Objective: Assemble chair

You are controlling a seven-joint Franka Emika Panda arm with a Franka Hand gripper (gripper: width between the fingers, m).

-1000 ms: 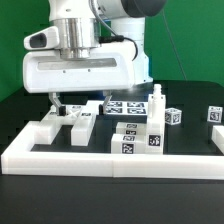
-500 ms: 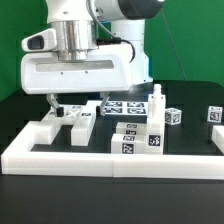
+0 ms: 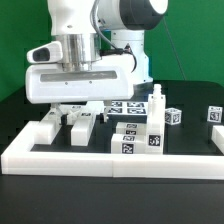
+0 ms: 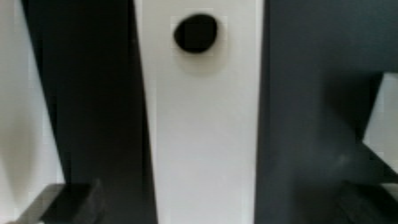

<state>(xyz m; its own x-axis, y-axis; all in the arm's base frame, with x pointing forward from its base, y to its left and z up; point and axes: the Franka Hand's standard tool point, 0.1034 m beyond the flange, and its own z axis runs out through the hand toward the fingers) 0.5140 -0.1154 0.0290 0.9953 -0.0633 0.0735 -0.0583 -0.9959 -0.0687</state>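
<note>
The tool [image 3: 80,106] hangs low over the exterior view's left part of the black counter [image 3: 14,112], its jaws spread wide and gripping nothing. In the wrist view the tool [image 4: 214,206] straddles a long white bar [image 4: 199,130] with one round dark hole [image 4: 196,32]. A strip of dark counter shows on each side of the bar, between it and the dark fingertips [image 4: 61,204], so nothing is touching it. The loose pieces of the chair lie on the counter behind a low white border rail [image 3: 110,160], which runs along the front and turns back at both ends like a shallow tray wall. Inside it, below the tool, sit two blocky white parts [image 3: 46,130] side by side. Toward the middle is a stack of tagged slabs [image 3: 138,141], with a slim upright peg [image 3: 156,104] just beside it and a small tagged cube [image 3: 173,117] beside that. Another tagged piece [image 3: 214,115] stands well apart at the exterior view's right. The marker board [image 3: 128,105] lies flat behind the stack.
</note>
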